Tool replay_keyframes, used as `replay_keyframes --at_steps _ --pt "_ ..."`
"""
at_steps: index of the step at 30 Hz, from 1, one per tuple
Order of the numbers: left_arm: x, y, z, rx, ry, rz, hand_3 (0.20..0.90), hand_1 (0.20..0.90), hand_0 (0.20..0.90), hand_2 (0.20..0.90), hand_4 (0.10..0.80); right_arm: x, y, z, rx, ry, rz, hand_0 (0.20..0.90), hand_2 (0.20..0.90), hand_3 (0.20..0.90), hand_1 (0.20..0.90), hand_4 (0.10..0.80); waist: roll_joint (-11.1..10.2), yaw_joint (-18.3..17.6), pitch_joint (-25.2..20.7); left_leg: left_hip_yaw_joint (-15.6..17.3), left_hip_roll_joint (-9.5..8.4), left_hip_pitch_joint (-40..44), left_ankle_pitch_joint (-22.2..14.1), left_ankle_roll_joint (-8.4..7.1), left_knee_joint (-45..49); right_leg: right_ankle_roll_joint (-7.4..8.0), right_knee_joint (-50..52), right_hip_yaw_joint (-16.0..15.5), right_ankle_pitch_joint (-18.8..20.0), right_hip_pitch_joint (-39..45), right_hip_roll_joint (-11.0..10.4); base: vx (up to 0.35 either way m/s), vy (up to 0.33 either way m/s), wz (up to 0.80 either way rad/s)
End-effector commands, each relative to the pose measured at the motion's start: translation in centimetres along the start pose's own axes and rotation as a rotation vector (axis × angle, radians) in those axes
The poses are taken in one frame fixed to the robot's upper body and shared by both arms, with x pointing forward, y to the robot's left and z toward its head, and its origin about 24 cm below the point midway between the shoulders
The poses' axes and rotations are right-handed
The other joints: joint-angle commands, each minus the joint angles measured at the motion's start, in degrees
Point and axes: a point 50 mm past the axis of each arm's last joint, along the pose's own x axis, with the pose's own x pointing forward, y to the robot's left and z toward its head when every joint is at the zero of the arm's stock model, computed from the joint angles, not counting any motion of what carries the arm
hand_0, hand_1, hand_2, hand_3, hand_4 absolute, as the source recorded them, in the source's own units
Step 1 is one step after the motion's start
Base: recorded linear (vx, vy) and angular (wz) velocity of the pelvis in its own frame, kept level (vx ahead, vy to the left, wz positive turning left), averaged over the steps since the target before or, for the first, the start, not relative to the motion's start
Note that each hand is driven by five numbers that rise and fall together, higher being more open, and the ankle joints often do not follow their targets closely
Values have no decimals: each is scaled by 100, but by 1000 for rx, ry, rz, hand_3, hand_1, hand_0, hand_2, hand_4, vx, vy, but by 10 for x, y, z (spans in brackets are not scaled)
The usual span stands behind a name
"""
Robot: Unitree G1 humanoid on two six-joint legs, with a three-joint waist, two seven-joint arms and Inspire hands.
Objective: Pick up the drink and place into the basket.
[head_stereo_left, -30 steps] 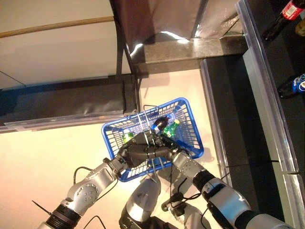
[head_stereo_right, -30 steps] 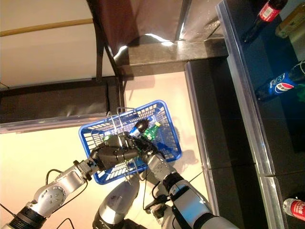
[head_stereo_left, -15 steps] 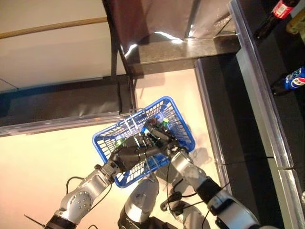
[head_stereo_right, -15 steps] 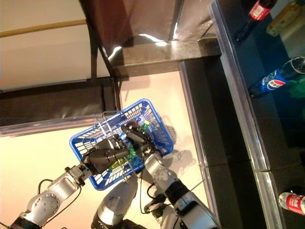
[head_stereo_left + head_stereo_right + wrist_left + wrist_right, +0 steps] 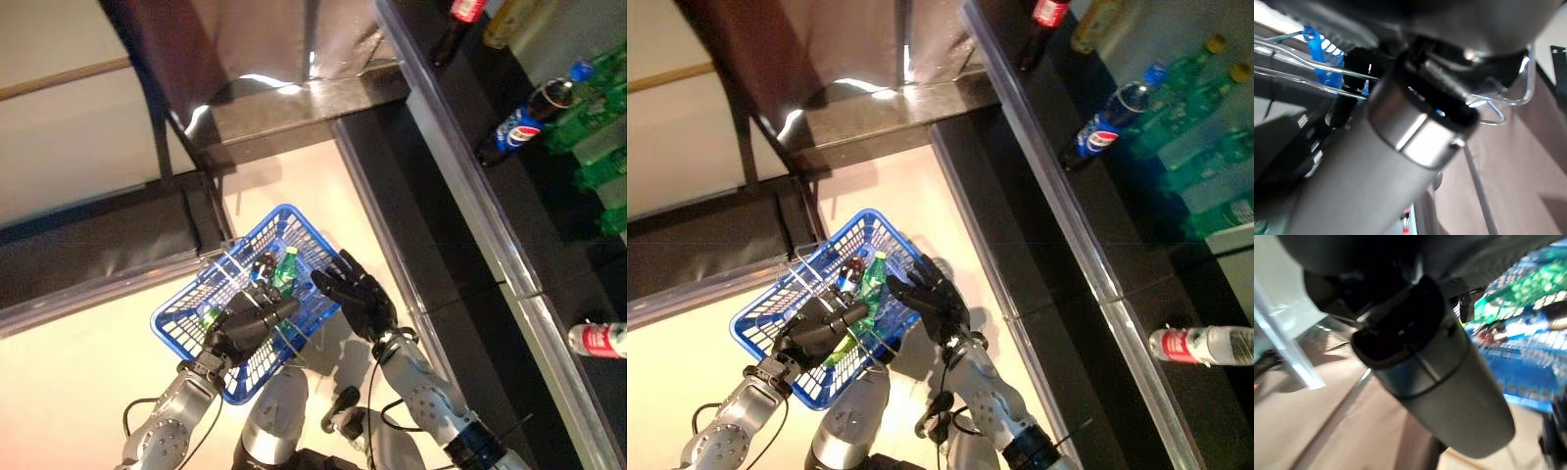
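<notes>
The blue basket (image 5: 172, 324) hangs in front of me, and my left hand (image 5: 249, 322) is shut on its wire handle (image 5: 294, 345). Inside it lie a green drink bottle (image 5: 284, 269), a dark cola bottle (image 5: 263, 264) and a second green bottle (image 5: 209, 316). My right hand (image 5: 357, 295) is open just outside the basket's right rim, its fingers spread and holding nothing. The wrist views show mostly my own arms, with some blue mesh (image 5: 1528, 377), the wire handle (image 5: 1508, 100) and a green bottle.
A dark shelf with a metal edge (image 5: 470, 206) runs along the right. It carries a blue-labelled cola bottle (image 5: 517, 124), a red-capped cola bottle (image 5: 456, 22), several green bottles (image 5: 598, 117) and a standing red-labelled bottle (image 5: 598, 340). A dark counter (image 5: 98, 264) stands at the left.
My right hand has come out of the basket to its right side, still open; the green bottle still lies in the basket. The camera has swung toward the shelf.
</notes>
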Motion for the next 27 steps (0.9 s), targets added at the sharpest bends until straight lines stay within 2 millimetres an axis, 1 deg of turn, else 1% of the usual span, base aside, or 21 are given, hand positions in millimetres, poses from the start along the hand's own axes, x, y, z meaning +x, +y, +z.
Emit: replay_keyframes --at_steps 1,4,7,8,9,11,13,15,16,17,18,20,21,22,23,25,26,27 --pt "8 -81 67 27 -501 -407 200 300 300 300 100 -17 27 26 -61 -122 277 900 900 900 900 800 270 -435 -1000 109 -70 377 -209 165 67 52 -299 117 723 122 124 44 51 -33" --pt "3 -50 56 7 -484 -246 200 300 300 300 100 -31 14 24 -73 -98 318 900 900 900 900 800 246 -638 -1261 322 5 497 -244 175 -6 91 -489 311 787 184 141 39 49 -35" --pt "-5 -22 42 12 -454 -84 200 300 300 300 100 -40 -1 13 -70 -48 302 900 900 900 900 800 213 -825 -1500 542 90 672 -268 167 -137 135 -727 510 876 287 163 15 17 -36" --pt "-7 -17 39 8 -444 -52 200 300 300 300 100 -41 -5 10 -72 -34 286 900 900 900 900 800 207 -856 -1545 586 109 706 -263 162 -175 144 -783 544 901 310 167 -7 4 -28" --pt "-12 -6 32 -5 -432 12 200 300 300 300 100 -45 -14 3 -50 5 254 900 900 900 900 800 200 -937 -1635 681 147 801 -249 158 -288 165 -915 631 956 361 177 -12 3 -32" --pt "-23 18 16 -100 -410 121 200 300 300 300 100 -55 -34 -15 -33 83 198 900 900 900 900 800 177 -1105 -1842 889 229 951 -209 136 -528 216 -1211 804 1093 436 198 -23 -2 -44" --pt "-31 35 1 -114 -382 235 200 300 300 300 100 -64 -52 -27 -80 133 134 900 900 900 900 800 155 -1247 -2002 1080 287 1081 -179 118 -749 265 -1467 939 1218 496 217 -35 -15 -47" --pt "-36 47 -8 -108 -342 330 200 300 300 300 100 -73 -69 -35 -122 176 56 900 900 900 900 800 147 -1349 -2134 1226 340 1171 -141 87 -934 297 -1662 1038 1317 530 237 -40 -16 -31" --pt "-40 57 -17 -145 -324 381 200 300 300 300 100 -78 -80 -40 -166 197 14 900 900 900 900 800 152 -1422 -2203 1322 370 1225 -116 61 -1051 319 -1780 1072 1374 559 240 -46 -13 -33" --pt "-42 63 -21 -160 -311 410 200 300 300 300 100 -80 -86 -44 -190 215 -12 900 900 900 900 800 160 -1462 -2240 1368 386 1253 -104 46 -1108 330 -1829 1087 1397 572 240 -47 -7 -40" --pt "-45 76 -32 -160 -263 493 200 300 300 300 100 -86 -103 -52 -256 263 -101 900 900 900 900 800 180 -1556 -2336 1453 415 1317 -85 20 -1236 362 -1960 1110 1458 608 222 -31 -3 -43" --pt "-47 84 -41 -158 -229 538 200 300 300 300 100 -90 -112 -58 -289 289 -141 900 900 900 900 800 191 -1605 -2381 1513 432 1345 -87 13 -1287 382 -2030 1109 1495 618 202 -27 -4 -30" --pt "-51 93 -52 -166 -186 598 200 300 300 300 100 -95 -120 -66 -297 322 -187 900 900 900 900 800 204 -1649 -2436 1561 449 1362 -88 -3 -1332 399 -2093 1111 1528 628 187 -32 -7 -10" --pt "-52 97 -58 -175 -154 636 200 300 300 300 100 -97 -125 -70 -315 350 -220 900 900 900 900 800 211 -1676 -2463 1589 459 1379 -88 -13 -1360 409 -2125 1113 1546 637 177 -22 -6 -9" --pt "-52 97 -58 -175 -154 636 200 300 300 300 100 -97 -125 -70 -315 350 -220 900 900 900 900 800 211 -1676 -2463 1589 459 1379 -87 -13 -1360 409 -2126 1113 1546 637 177 -18 -5 -12" --pt "-58 106 -71 -188 -99 697 200 300 300 300 100 -103 -137 -80 -361 405 -271 900 900 900 900 800 230 -1712 -2511 1641 477 1405 -90 -32 -1420 422 -2198 1082 1576 655 157 -25 -5 -6" --pt "-64 114 -86 -221 -41 769 200 300 300 300 100 -110 -149 -91 -412 463 -337 900 900 900 900 800 249 -1735 -2559 1663 486 1422 -87 -44 -1481 434 -2234 1045 1588 671 151 -32 -7 -1" --pt "-65 115 -90 -225 -20 794 200 300 300 300 100 -111 -152 -94 -429 484 -365 900 900 900 900 800 252 -1743 -2569 1671 488 1427 -91 -48 -1486 437 -2238 1033 1587 678 149 0 0 0"
